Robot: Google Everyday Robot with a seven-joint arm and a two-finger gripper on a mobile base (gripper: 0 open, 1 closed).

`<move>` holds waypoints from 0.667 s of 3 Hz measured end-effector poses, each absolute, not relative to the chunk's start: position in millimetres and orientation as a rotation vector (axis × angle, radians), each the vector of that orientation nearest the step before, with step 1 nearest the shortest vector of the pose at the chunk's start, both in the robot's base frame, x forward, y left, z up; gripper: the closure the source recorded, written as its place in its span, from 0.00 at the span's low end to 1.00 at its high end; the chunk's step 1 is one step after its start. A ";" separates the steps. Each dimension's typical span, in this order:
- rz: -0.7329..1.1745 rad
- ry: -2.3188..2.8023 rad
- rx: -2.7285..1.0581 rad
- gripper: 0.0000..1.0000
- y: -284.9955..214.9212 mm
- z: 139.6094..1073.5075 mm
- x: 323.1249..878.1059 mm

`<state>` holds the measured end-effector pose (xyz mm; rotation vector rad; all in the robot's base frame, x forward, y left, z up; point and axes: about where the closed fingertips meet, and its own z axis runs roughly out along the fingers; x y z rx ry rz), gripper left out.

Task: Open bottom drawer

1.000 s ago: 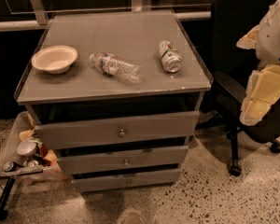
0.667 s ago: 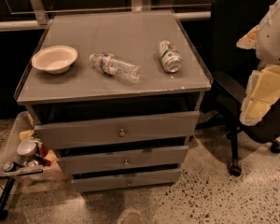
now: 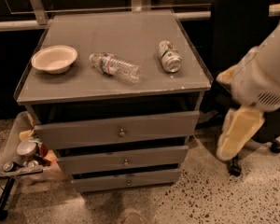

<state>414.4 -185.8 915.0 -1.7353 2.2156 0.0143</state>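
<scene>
The bottom drawer (image 3: 149,178) is the lowest and slimmest of three grey fronts in the cabinet, shut, with a tiny round metal knob (image 3: 128,182) at its centre. The middle drawer (image 3: 125,161) and the top drawer (image 3: 121,132) above it are shut too. My white arm comes in from the right edge. The gripper (image 3: 237,136) hangs as a cream-coloured end piece to the right of the cabinet, at about the height of the top two drawers. It is clear of the drawer fronts and touches nothing.
On the cabinet top lie a pale bowl (image 3: 54,58), a plastic bottle (image 3: 114,66) on its side and a can (image 3: 170,56) on its side. A black office chair (image 3: 242,36) stands behind my arm at the right. A low cart with clutter (image 3: 23,155) stands at the left.
My arm has swung down and to the left, closer to the cabinet's right side. The drawers and the things on top have not moved.
</scene>
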 end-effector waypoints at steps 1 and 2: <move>0.121 2.189 -1.750 0.00 -150.2 845.4 404.3; 0.287 2.228 -1.816 0.00 -111.7 749.3 386.6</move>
